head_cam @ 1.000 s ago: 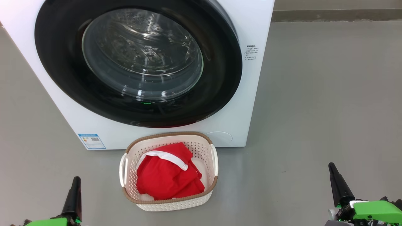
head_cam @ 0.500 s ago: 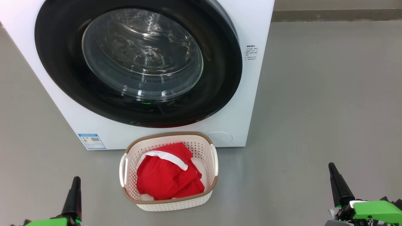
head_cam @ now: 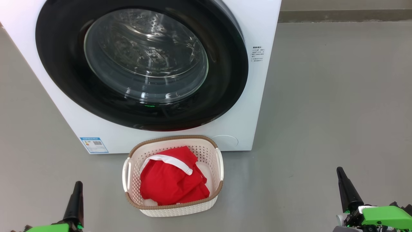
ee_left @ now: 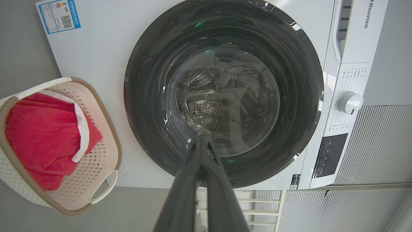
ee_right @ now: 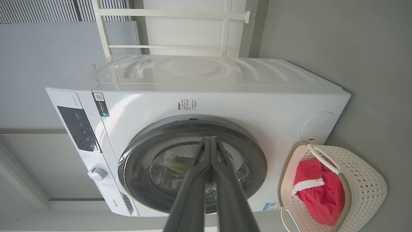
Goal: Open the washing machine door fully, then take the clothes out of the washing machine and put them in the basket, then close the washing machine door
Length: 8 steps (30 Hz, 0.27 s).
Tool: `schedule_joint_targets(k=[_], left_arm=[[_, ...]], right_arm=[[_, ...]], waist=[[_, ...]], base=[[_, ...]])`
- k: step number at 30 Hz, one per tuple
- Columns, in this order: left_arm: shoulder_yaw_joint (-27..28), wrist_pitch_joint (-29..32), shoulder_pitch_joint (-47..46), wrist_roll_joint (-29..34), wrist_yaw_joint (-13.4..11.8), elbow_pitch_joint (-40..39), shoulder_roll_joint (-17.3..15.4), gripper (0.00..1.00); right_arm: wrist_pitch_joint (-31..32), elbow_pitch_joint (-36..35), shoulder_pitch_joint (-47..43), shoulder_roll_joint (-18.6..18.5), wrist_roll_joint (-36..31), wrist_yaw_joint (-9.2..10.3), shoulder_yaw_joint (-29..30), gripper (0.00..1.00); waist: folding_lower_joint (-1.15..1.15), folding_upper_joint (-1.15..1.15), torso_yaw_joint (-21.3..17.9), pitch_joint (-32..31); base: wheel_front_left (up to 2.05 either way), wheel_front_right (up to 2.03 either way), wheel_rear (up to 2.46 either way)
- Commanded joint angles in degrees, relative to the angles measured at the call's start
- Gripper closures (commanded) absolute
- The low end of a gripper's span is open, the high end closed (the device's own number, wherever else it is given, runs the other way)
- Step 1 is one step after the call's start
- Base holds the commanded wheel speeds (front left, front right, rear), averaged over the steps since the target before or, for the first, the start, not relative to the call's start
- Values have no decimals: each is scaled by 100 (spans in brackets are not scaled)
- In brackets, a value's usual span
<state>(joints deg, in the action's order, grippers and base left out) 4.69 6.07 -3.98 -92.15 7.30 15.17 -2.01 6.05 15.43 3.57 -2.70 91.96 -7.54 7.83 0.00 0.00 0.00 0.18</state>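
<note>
The white washing machine (head_cam: 257, 96) stands before me with its round black door (head_cam: 64, 80) closed flat against the front; through the glass the steel drum looks bare. On the floor right below it sits the cream basket (head_cam: 173, 209), holding the red clothes (head_cam: 170, 183) with a white trim band. My left gripper (head_cam: 77, 185) rests shut at the lower left, well clear of the basket. At the lower right, my right gripper (head_cam: 339, 170) is shut too. Both wrist views show the fingers pressed together with nothing held, the door (ee_left: 222, 42) (ee_right: 251, 154) behind them.
Grey floor (head_cam: 338, 96) spreads wide to the right of the machine. A blue label (head_cam: 94, 145) marks the machine's lower left front. A control panel with a white knob (ee_left: 349, 102) runs along its top. Ribbed wall panels (ee_left: 379, 145) stand behind it.
</note>
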Motion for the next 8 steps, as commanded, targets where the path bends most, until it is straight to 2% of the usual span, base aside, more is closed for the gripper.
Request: schedule_joint_targets(k=[1, 8], left_arm=[[189, 46, -221, 3, 19, -113, -88, 100], [189, 46, -221, 4, 19, -113, -88, 100]], right_arm=[[49, -141, 262, -19, 15, 5, -125, 100], [49, -141, 262, -19, 15, 5, -125, 100]], waist=[[0, 0, 0, 0], [0, 0, 0, 0]], base=[[0, 0, 0], [0, 0, 0]])
